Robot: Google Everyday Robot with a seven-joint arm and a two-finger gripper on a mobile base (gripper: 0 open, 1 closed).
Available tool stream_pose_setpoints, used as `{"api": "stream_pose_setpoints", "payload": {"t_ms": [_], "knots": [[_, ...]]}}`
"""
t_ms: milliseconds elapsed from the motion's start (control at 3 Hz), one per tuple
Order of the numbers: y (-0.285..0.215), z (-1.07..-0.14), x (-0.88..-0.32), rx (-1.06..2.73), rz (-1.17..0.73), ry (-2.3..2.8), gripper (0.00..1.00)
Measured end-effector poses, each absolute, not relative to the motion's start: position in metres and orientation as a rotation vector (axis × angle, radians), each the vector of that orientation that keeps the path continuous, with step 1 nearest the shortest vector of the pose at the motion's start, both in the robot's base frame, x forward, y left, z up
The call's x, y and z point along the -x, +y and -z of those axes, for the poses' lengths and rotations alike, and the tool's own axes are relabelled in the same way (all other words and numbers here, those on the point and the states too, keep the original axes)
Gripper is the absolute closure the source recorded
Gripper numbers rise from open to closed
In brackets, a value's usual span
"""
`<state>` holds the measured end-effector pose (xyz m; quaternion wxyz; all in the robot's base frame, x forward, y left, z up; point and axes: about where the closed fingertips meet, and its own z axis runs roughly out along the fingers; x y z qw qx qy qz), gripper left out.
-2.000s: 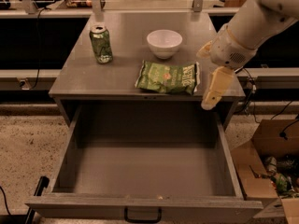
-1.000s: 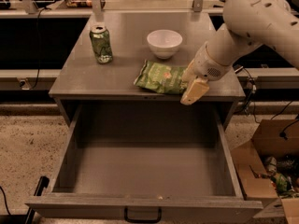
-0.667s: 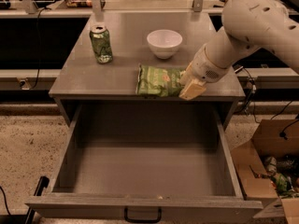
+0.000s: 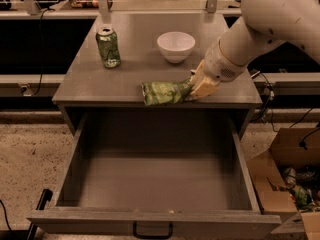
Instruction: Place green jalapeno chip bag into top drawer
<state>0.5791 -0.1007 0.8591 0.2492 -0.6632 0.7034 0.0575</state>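
Observation:
The green jalapeno chip bag point(image 4: 164, 92) lies crumpled at the front edge of the grey cabinet top point(image 4: 100, 84), just above the drawer opening. My gripper point(image 4: 199, 87) is at the bag's right end, low on the cabinet top, and its fingers are closed on that end. The white arm reaches in from the upper right. The top drawer point(image 4: 155, 181) is pulled fully open below, and its grey inside is bare. Its black handle point(image 4: 152, 230) shows at the bottom edge.
A green drink can point(image 4: 108, 46) stands at the back left of the cabinet top. A white bowl point(image 4: 176, 46) sits at the back middle. An open cardboard box point(image 4: 287, 176) with items in it stands on the floor at the right.
My gripper came down onto the bag's right end and closed on it. The bag has shifted forward and left to the front edge and is now bunched up.

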Motion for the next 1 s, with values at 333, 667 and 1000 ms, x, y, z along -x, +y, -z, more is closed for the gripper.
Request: {"api": "stream_pose_setpoints", "payload": {"t_ms": [333,667,1000], "knots": [[-0.080,-0.898,-0.553,1.871,-0.161,1.842,1.00],[-0.054,-0.900,-0.518,1.911,-0.303,1.777,1.00],[-0.033,-0.868,-0.465,1.778,-0.623,1.790,1.00]]}}
